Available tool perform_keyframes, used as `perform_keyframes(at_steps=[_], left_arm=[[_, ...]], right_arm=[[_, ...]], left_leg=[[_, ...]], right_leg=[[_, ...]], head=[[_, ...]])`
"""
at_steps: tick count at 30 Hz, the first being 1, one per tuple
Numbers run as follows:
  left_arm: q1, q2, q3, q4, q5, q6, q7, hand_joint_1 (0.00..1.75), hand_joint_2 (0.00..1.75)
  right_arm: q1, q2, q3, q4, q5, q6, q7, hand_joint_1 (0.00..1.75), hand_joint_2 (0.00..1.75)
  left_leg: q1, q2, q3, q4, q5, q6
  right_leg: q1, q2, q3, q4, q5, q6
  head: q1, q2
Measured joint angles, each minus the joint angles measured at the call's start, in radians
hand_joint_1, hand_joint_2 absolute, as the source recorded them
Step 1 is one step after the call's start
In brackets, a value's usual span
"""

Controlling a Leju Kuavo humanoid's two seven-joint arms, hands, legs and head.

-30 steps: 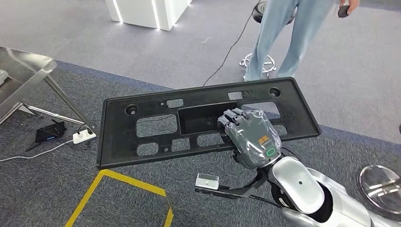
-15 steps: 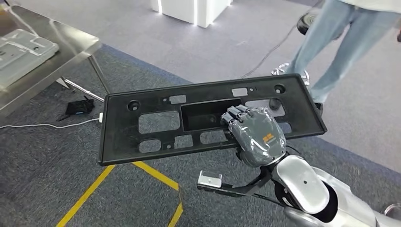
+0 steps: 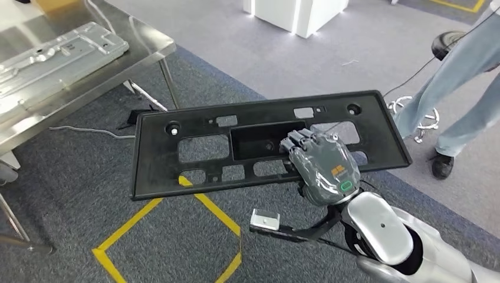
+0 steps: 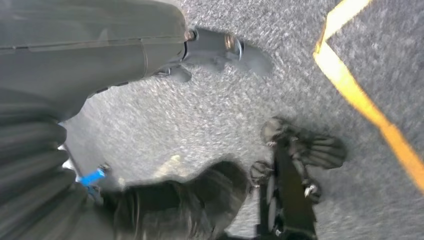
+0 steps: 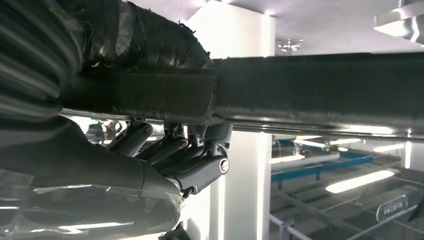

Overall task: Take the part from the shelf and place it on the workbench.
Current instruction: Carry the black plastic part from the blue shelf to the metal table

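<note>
A long black plastic part [image 3: 154,154] with several cut-outs hangs level over the carpet in the head view. My right hand [image 3: 323,165] grips it near its right half, fingers hooked into the central recess. From the right wrist camera the part's edge [image 5: 320,90] runs across as a dark bar, with my right hand [image 5: 100,170] clamped around it and its fingers [image 5: 200,170] pressed against the upper face. The steel workbench [image 3: 127,62] stands at the upper left. My left hand [image 4: 100,65] hangs over the carpet holding nothing, thumb apart from the fingers.
A silver metal panel [image 3: 59,53] lies on the workbench. A person's legs [image 3: 466,76] stand at the right beside a chair base [image 3: 413,112]. Yellow floor tape [image 3: 218,212] crosses the carpet below the part. A white pillar [image 3: 295,12] stands far back.
The camera has swung left: the workbench has come further into view and the person has slid toward the right edge. My right hand still holds the part the same way.
</note>
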Motion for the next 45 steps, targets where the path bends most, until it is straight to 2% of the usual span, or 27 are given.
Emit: perform_keyframes(at_steps=[2,3,4,6,8,9,11,12,14,16,17,18,19,21,23,25,27,29,31,33,34,35,38,40,42,44,45], left_arm=[[-0.003,0.0,0.0,0.0,0.0,0.0,0.0,0.0,1.75],[-0.003,0.0,0.0,0.0,0.0,0.0,0.0,0.0,1.75],[-0.002,0.0,0.0,0.0,0.0,0.0,0.0,0.0,1.75],[-0.001,0.0,-0.001,0.0,0.0,0.0,0.0,0.0,1.75],[-0.003,0.0,-0.001,0.0,0.0,0.0,-0.001,0.0,1.75],[-0.003,0.0,-0.001,0.0,0.0,-0.001,-0.002,0.0,1.75],[-0.002,0.0,-0.002,0.0,0.0,-0.003,-0.004,0.0,1.75],[-0.001,0.0,-0.002,0.0,0.001,-0.005,-0.004,0.0,1.75],[-0.001,0.0,-0.003,0.0,0.001,-0.008,-0.007,0.0,1.75],[-0.004,0.0,-0.004,0.0,0.002,-0.01,-0.008,0.0,1.75],[-0.005,-0.001,-0.004,0.0,0.002,-0.011,-0.009,0.0,1.75],[-0.005,-0.001,-0.004,0.0,0.003,-0.012,-0.009,0.0,1.75],[-0.005,-0.001,-0.004,0.0,0.003,-0.012,-0.009,0.0,1.75],[-0.005,-0.001,-0.004,0.0,0.003,-0.013,-0.01,0.0,1.75],[-0.006,-0.002,-0.004,0.0,0.003,-0.013,-0.011,0.0,1.75],[-0.006,-0.003,-0.004,0.0,0.003,-0.013,-0.014,0.0,1.75],[-0.002,-0.002,-0.004,0.0,0.003,-0.013,-0.017,0.0,1.75],[0.001,-0.002,-0.004,0.0,0.003,-0.014,-0.019,0.0,1.75],[-0.003,-0.003,-0.004,0.0,0.005,-0.016,-0.02,0.0,1.75],[-0.005,-0.003,-0.004,0.0,0.008,-0.016,-0.02,0.0,1.75],[-0.004,-0.003,-0.004,0.0,0.011,-0.016,-0.02,0.0,1.75],[-0.003,-0.003,-0.004,0.0,0.012,-0.017,-0.02,0.0,1.75],[-0.001,-0.003,-0.005,0.0,0.015,-0.018,-0.022,0.0,1.75],[-0.002,-0.004,-0.005,0.0,0.017,-0.018,-0.022,0.0,1.75],[0.002,-0.003,-0.005,0.0,0.021,-0.016,-0.021,0.0,1.75],[0.003,-0.004,-0.005,0.0,0.024,-0.014,-0.019,0.0,1.75],[0.001,-0.004,-0.005,0.0,0.025,-0.013,-0.019,0.0,1.75]], right_arm=[[0.001,0.0,0.0,0.0,0.0,0.0,0.001,1.75,1.75],[0.002,0.0,0.0,0.0,0.0,-0.001,0.0,1.75,1.75],[0.003,0.0,0.0,0.0,0.0,-0.001,0.0,1.75,1.75],[0.003,0.0,0.0,0.0,0.0,-0.001,0.0,1.75,1.75],[0.001,-0.001,0.0,0.0,0.0,-0.001,0.0,1.75,1.75],[0.0,-0.001,0.0,0.0,0.0,-0.001,0.0,1.75,1.75],[-0.003,-0.001,0.0,0.0,-0.001,-0.001,0.0,1.75,1.75],[-0.004,-0.002,-0.001,0.0,-0.002,-0.001,-0.001,1.75,1.75],[-0.008,-0.003,-0.002,0.0,-0.005,-0.001,-0.001,1.75,1.75],[-0.011,-0.004,-0.003,0.0,-0.009,0.0,-0.001,1.75,1.75],[-0.011,-0.005,-0.003,0.001,-0.012,0.002,-0.002,1.75,1.75],[-0.011,-0.005,-0.003,0.001,-0.014,0.004,-0.002,1.75,1.75],[-0.011,-0.005,-0.003,0.002,-0.017,0.006,-0.002,1.75,1.75],[-0.014,-0.005,-0.003,0.002,-0.02,0.008,-0.002,1.75,1.75],[-0.02,-0.006,-0.003,0.002,-0.024,0.009,-0.004,1.75,1.75],[-0.027,-0.007,-0.004,0.003,-0.031,0.011,-0.006,1.75,1.75],[-0.035,-0.008,-0.004,0.003,-0.036,0.013,-0.006,1.75,1.75],[-0.044,-0.008,-0.004,0.003,-0.04,0.014,-0.007,1.75,1.75],[-0.051,-0.01,-0.004,0.004,-0.046,0.016,-0.007,1.75,1.75],[-0.054,-0.011,-0.004,0.005,-0.054,0.019,-0.006,1.75,1.75],[-0.055,-0.011,-0.004,0.006,-0.058,0.02,-0.005,1.75,1.75],[-0.056,-0.011,-0.004,0.007,-0.062,0.021,-0.006,1.75,1.75],[-0.07,-0.013,-0.007,0.009,-0.08,0.026,-0.004,1.75,1.75],[-0.078,-0.017,-0.013,0.011,-0.1,0.034,0.009,1.75,1.75],[-0.084,-0.02,-0.019,0.013,-0.119,0.045,0.034,1.75,1.75],[-0.088,-0.023,-0.025,0.017,-0.129,0.052,0.06,1.75,1.75],[-0.09,-0.026,-0.028,0.02,-0.13,0.052,0.069,1.75,1.75]], left_leg=[[0.003,0.041,-0.062,0.124,-0.051,-0.006],[0.005,0.047,-0.076,0.152,-0.055,-0.008],[0.007,0.051,-0.07,0.142,-0.04,-0.01],[0.007,0.074,-0.002,0.02,0.019,-0.009],[0.0,0.111,0.061,-0.094,0.052,-0.001],[-0.004,0.12,0.072,-0.117,0.053,0.004],[-0.008,0.101,0.071,-0.12,0.052,0.017],[-0.007,0.089,0.072,-0.123,0.053,0.022],[-0.003,0.066,0.079,-0.129,0.056,0.034],[-0.001,0.044,0.082,-0.13,0.055,0.041],[-0.002,0.031,0.082,-0.129,0.055,0.044],[-0.003,0.017,0.082,-0.128,0.054,0.045],[-0.004,0.002,0.083,-0.127,0.054,0.045],[-0.005,-0.027,0.085,-0.125,0.053,0.045],[-0.004,-0.053,0.083,-0.122,0.052,0.041],[0.0,-0.076,0.075,-0.122,0.054,0.031],[0.005,-0.094,0.07,-0.123,0.055,0.019],[0.001,-0.052,0.052,-0.089,0.034,0.009],[0.001,0.016,0.0,0.016,-0.017,0.0],[0.008,0.042,-0.06,0.123,-0.05,-0.008],[0.012,0.046,-0.069,0.136,-0.043,-0.012],[0.015,0.052,-0.059,0.11,-0.018,-0.016],[0.015,0.1,0.031,-0.07,0.062,-0.019],[0.01,0.111,0.054,-0.113,0.06,-0.007],[0.01,0.093,0.061,-0.115,0.052,0.01],[0.011,0.081,0.073,-0.118,0.047,0.022],[0.012,0.075,0.078,-0.119,0.045,0.026]], right_leg=[[0.004,-0.032,0.001,0.0,-0.003,-0.004],[0.005,-0.047,0.001,0.0,-0.004,-0.005],[0.005,-0.061,0.002,0.0,-0.006,-0.004],[0.006,-0.088,0.008,0.0,-0.012,0.001],[0.012,-0.111,0.014,0.002,-0.019,0.01],[0.015,-0.121,0.015,0.003,-0.022,0.014],[0.018,-0.141,0.019,0.003,-0.027,0.024],[0.015,-0.136,0.02,0.007,-0.032,0.03],[0.009,-0.088,0.0,0.056,-0.063,0.039],[0.007,-0.031,-0.066,0.182,-0.119,0.041],[0.008,-0.021,-0.104,0.247,-0.139,0.041],[0.008,-0.016,-0.131,0.289,-0.143,0.04],[0.008,-0.014,-0.141,0.293,-0.128,0.038],[0.008,0.003,-0.105,0.191,-0.054,0.03],[0.005,0.052,-0.051,0.065,-0.002,0.022],[0.007,0.072,-0.029,0.017,0.003,0.018],[0.008,0.046,-0.021,0.007,0.006,0.013],[0.002,0.018,-0.007,-0.008,0.009,0.003],[0.002,-0.012,0.005,-0.016,0.007,-0.005],[0.004,-0.042,0.01,-0.016,0.0,-0.007],[0.003,-0.055,0.012,-0.015,-0.004,-0.006],[0.001,-0.068,0.016,-0.013,-0.009,-0.003],[0.001,-0.099,0.026,-0.003,-0.031,0.014],[0.006,-0.112,0.032,0.003,-0.04,0.028],[0.006,-0.115,0.041,0.008,-0.043,0.04],[0.0,-0.082,0.031,0.043,-0.061,0.048],[-0.003,-0.059,0.006,0.088,-0.081,0.05]], head=[[-0.002,0.0],[-0.002,0.0],[-0.002,0.0],[-0.002,0.0],[-0.001,0.0],[0.0,0.0],[0.003,0.0],[0.004,0.0],[0.007,0.0],[0.011,0.0],[0.012,0.0],[0.013,0.0],[0.013,0.0],[0.013,0.0],[0.012,0.0],[0.012,0.0],[0.013,0.0],[0.009,0.0],[0.002,0.0],[0.0,0.0],[0.0,0.0],[0.0,0.0],[-0.001,0.0],[0.001,0.0],[0.005,0.0],[0.008,0.0],[0.01,0.0]])
